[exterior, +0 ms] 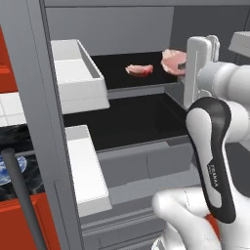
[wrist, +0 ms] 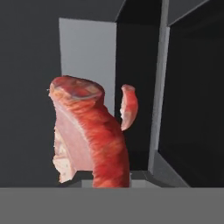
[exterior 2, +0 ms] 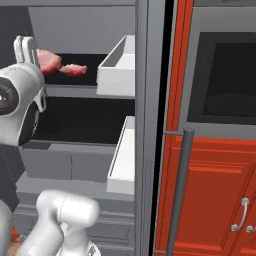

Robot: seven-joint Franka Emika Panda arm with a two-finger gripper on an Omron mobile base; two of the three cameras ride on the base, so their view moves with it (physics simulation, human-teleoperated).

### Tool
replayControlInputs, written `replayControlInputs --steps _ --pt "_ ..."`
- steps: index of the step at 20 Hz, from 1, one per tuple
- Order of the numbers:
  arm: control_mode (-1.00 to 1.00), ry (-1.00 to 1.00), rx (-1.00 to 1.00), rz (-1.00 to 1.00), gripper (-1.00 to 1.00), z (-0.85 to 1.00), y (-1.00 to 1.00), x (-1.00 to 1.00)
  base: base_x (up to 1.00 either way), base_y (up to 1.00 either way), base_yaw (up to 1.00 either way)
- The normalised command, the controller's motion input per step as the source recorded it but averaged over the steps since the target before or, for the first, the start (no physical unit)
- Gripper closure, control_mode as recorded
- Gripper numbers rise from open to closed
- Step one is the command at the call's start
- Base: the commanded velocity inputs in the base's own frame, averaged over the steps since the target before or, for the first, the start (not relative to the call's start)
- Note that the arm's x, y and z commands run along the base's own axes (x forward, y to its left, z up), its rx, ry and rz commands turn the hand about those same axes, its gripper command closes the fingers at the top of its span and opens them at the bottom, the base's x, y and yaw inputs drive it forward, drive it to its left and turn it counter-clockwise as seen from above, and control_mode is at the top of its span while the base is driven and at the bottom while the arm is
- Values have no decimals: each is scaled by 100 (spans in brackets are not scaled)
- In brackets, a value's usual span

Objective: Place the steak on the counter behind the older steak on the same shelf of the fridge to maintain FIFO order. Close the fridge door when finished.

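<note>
gripper [wrist: 103, 186]: clamped on the steak [exterior: 173, 60], held over the right of the upper shelf [exterior: 117, 78] inside the fridge [exterior: 49, 97] | older steak [exterior: 139, 70]: lay on the same shelf, left of the held one, apart | count: two steaks, four white door bins [exterior: 78, 73]

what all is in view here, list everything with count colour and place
steak: 1, pink-red, held at the upper shelf's front
older steak: 1, pink-red, lying on the shelf
fridge: 1, grey, doors open
door bins: 4, white, two on each door
cabinets: red, right of the fridge
oven: 1, dark, above the cabinets
counter: 1, black, left of the fridge
end effector: 1, white, shut on the steak
</note>
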Motion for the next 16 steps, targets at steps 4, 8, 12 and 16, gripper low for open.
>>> replayControlInputs --steps 4,8,12,16 --pt "-100 1 13 -1 100 0 0 78 0 0 0" --pt "-100 6 1 0 100 4 9 75 0 0 0" --pt "-100 2 0 0 100 4 16 72 0 0 0" --pt "-100 4 0 0 100 0 5 75 0 0 0"
